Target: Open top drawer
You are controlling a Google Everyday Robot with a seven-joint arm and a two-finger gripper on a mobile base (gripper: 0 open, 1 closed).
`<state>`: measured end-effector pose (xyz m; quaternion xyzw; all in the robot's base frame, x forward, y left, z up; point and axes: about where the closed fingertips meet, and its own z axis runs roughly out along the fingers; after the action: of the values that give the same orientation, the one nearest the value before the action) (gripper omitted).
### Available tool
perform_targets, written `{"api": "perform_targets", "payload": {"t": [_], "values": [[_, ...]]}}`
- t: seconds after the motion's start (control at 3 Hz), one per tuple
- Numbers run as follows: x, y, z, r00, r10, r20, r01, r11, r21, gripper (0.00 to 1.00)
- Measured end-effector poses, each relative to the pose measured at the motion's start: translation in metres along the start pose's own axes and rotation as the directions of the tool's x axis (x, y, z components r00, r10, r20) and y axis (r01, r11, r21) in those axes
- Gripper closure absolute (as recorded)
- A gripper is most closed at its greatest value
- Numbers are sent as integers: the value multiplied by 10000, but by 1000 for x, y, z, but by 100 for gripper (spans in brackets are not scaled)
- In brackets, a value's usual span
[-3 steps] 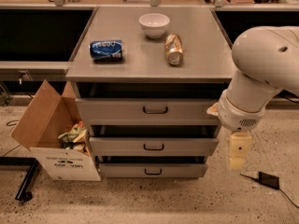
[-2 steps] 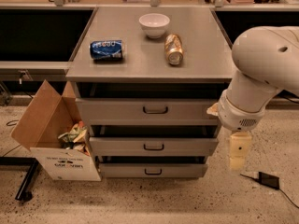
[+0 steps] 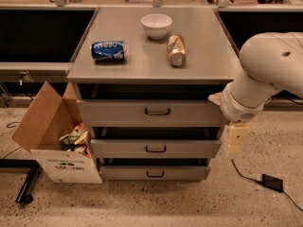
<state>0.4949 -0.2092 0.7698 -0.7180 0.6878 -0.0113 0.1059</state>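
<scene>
The arm has shifted since the earlier frames; drawers and loose items all sit where they were. The robot's bulky white arm [image 3: 270, 70] reaches in from the right edge. Its cream-coloured hand [image 3: 235, 137] hangs downward below the wrist, just off the right side of the grey metal cabinet [image 3: 142, 78]. It is level with the middle drawer [image 3: 123, 148] and apart from every handle. Whether the hand is open or closed cannot be told from this view, and nothing can be seen in its hold.

The top drawer [image 3: 113, 112], the widest and tallest of three grey metal fronts, sits directly under the cabinet's flat grey surface [image 3: 203, 56]. A small dark loop handle [image 3: 157, 111] is at its centre. A dark gap shows between its upper edge and the surface above. The narrower bottom drawer [image 3: 123, 173] lies lowest, near the floor.

On the surface, a blue drinks can [image 3: 109, 50] lies on its side toward the left. A white round bowl [image 3: 156, 25] stands upright further back. A gold-tan can [image 3: 176, 50] lies on its side just in front of the bowl and to its right. None of the three touch.

An open brown cardboard box [image 3: 40, 122] stands on the speckled floor [image 3: 189, 207] against the cabinet's left side, with crumpled wrappers [image 3: 73, 137] inside. A black cable with a small black block [image 3: 272, 182] lies on the floor at lower right.
</scene>
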Motion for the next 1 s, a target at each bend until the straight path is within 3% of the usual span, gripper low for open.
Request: {"api": "perform_targets", "payload": {"t": [0.33, 1.0], "values": [[4, -24, 14, 10000, -34, -10, 34, 9996, 294, 0], [11, -63, 69, 9989, 242, -398, -240, 9997, 61, 0]]}}
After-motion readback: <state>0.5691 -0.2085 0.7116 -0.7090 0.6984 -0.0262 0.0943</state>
